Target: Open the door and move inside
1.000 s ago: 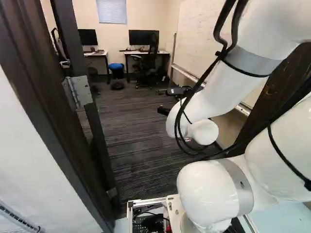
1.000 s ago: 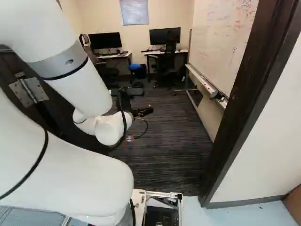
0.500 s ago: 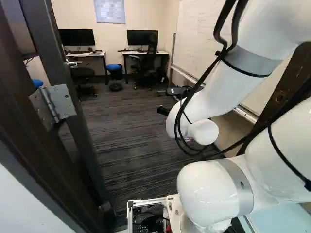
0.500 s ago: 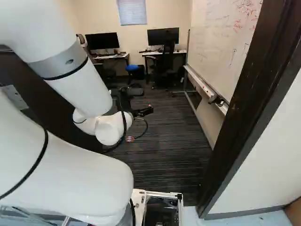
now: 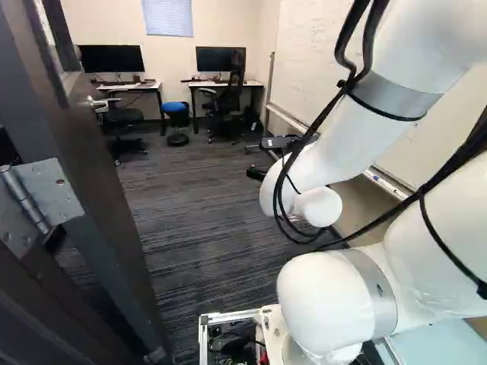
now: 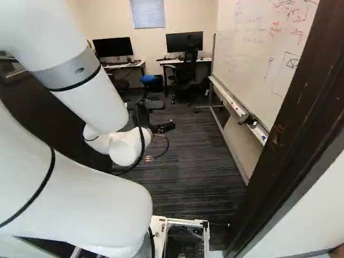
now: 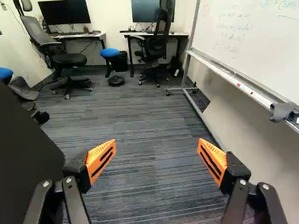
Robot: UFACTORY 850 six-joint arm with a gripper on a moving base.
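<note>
Office rm, 2 desks [image 7: 79, 35] w/ monitors [image 7: 64, 12], whiteboard [image 7: 247, 46]

Passage between door [image 5: 103, 201] and whiteboard [image 7: 252, 51]

Left of the stool [image 5: 174, 106] stands one desk [image 5: 141, 87], right another desk [image 5: 253, 84], a chair [image 5: 230, 97] before it; farther right the whiteboard [image 5: 306, 46], nearer and left the door [image 5: 103, 182].

The door [image 5: 91, 163] was dark grey, its frame [image 6: 287, 126] dark brown, the carpet [image 7: 135, 121] finely striped in greys, the stool seat [image 7: 110, 52] blue, the whiteboard [image 6: 247, 59] white with red and blue writing.
</note>
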